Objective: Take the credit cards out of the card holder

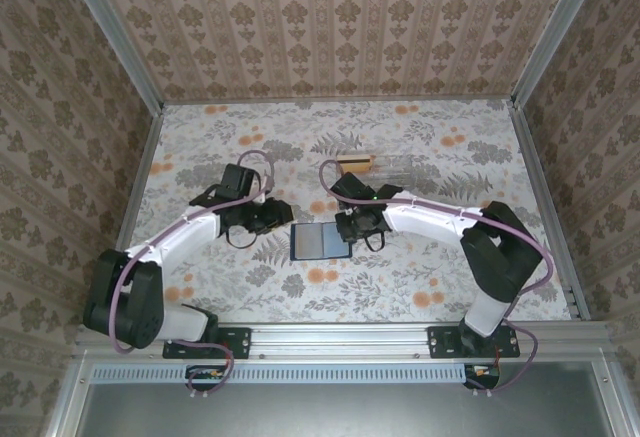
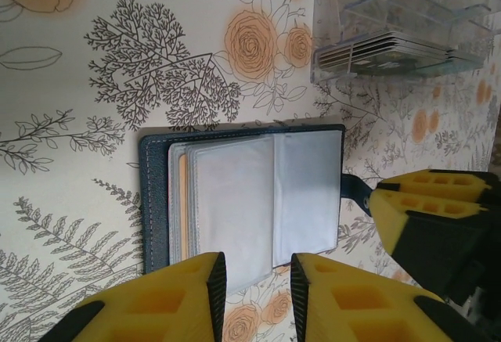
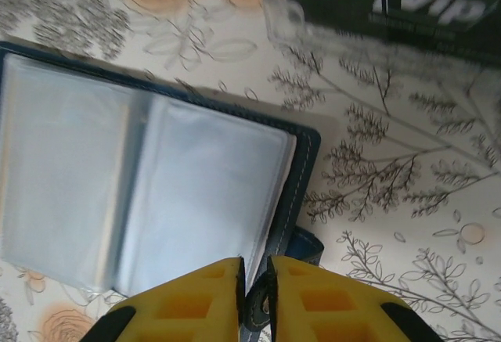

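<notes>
Open card holder lies mid-tabletop, braced for pulling cards.
The right fingers, almost shut, are closing on the holder's strap; the left fingers, partly open, hover near the holder, gripping nothing. Pin the strap firmly, close squarely, and draw a card out flat.

Both arms bend inward, wrists low. The left gripper holds its fingers apart; the right gripper is closing on the card holder's tab.
</notes>
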Tool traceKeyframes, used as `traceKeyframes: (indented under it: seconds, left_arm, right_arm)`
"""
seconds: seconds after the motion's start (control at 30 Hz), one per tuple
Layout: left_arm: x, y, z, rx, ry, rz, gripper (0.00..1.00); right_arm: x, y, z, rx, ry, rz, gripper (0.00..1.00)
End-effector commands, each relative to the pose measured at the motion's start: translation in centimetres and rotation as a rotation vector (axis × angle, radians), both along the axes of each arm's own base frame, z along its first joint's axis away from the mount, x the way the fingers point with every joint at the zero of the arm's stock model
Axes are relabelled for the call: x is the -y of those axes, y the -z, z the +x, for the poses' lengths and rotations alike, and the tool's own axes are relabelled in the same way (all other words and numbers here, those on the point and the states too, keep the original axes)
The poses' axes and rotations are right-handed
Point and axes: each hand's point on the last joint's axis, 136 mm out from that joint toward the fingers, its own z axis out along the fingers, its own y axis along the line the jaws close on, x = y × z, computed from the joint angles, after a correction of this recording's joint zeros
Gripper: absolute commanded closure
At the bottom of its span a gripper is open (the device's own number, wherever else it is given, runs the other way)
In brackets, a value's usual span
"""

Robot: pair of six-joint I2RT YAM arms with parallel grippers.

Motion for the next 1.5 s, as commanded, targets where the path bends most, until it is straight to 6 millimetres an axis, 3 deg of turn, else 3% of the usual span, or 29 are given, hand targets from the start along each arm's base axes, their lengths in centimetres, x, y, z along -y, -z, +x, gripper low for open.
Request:
traceKeyframes:
  seconds: [0.0,0.47,0.83,1.27,1.47]
  left_arm:
    - [0.3,1.1,-0.4,-0.015,0.005,0.010,0.69]
    - [1.5,4.1,-1.0,-0.083,0.046,-0.003,0.71]
    - [3.1,5.6,-1.9,-0.119,0.103,-0.003,0.72]
    - [3.6,7.0,-2.3,-0.155,0.127,0.039,0.74]
    - [4.9,6.4,-2.2,-0.146,0.145,-0.023,0.63]
  right_arm:
    - [-0.3,1.3,-0.5,-0.046,0.045,0.019,0.83]
    - [-0.1,5.2,-2.0,-0.116,0.062,-0.038,0.89]
    - [-0.2,5.6,-2.3,-0.129,0.065,-0.036,0.89]
    - [-0.3,5.6,-2.3,-0.132,0.063,-0.030,0.89]
    - [-0.5,5.7,-2.3,-0.137,0.065,-0.025,0.88]
